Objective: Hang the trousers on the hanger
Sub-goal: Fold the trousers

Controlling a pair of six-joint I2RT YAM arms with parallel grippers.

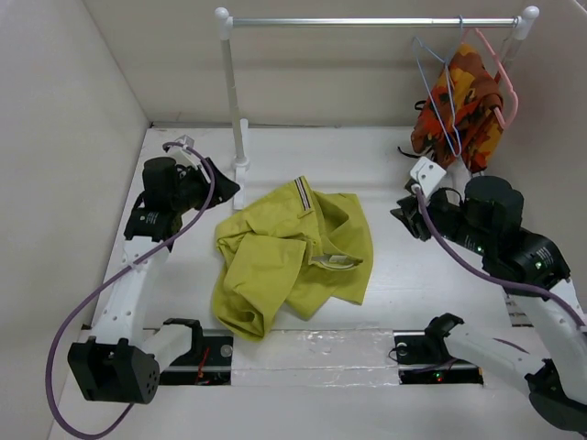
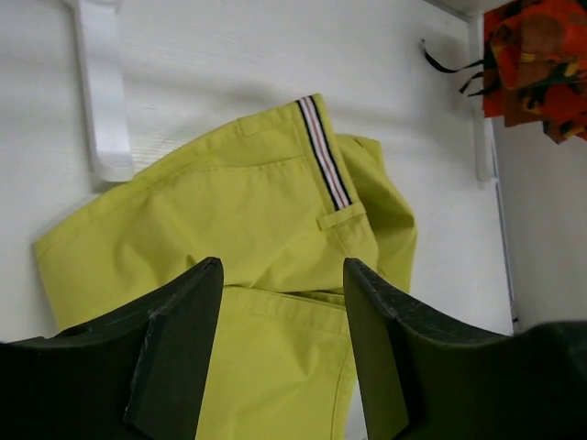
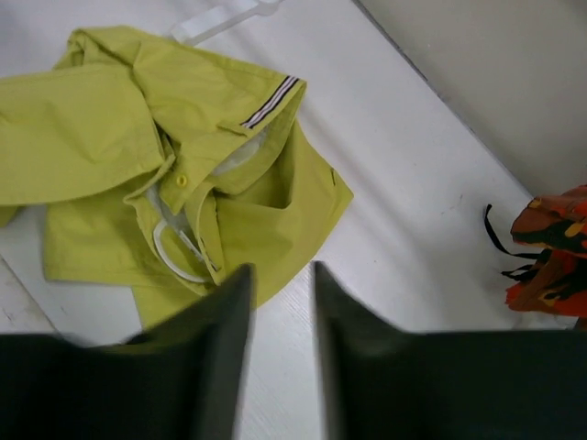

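The mustard yellow-green trousers (image 1: 289,257) lie crumpled on the table's middle, striped waistband trim (image 1: 303,194) facing the back. The pale-blue wire hanger (image 1: 438,87) hangs on the rail at the back right, partly in front of a patterned garment. My left gripper (image 1: 225,192) is open and empty, above the trousers' left back edge; its wrist view shows the trousers (image 2: 257,211) between and beyond its fingers (image 2: 282,266). My right gripper (image 1: 404,215) is open and empty, to the right of the trousers; its wrist view shows the trousers (image 3: 110,137) beyond its fingers (image 3: 281,270).
A white rack with a metal rail (image 1: 367,21) and a post (image 1: 234,101) stands at the back. An orange, red and brown garment (image 1: 463,101) hangs on a pink hanger (image 1: 503,82) next to the blue one. Walls close in on three sides.
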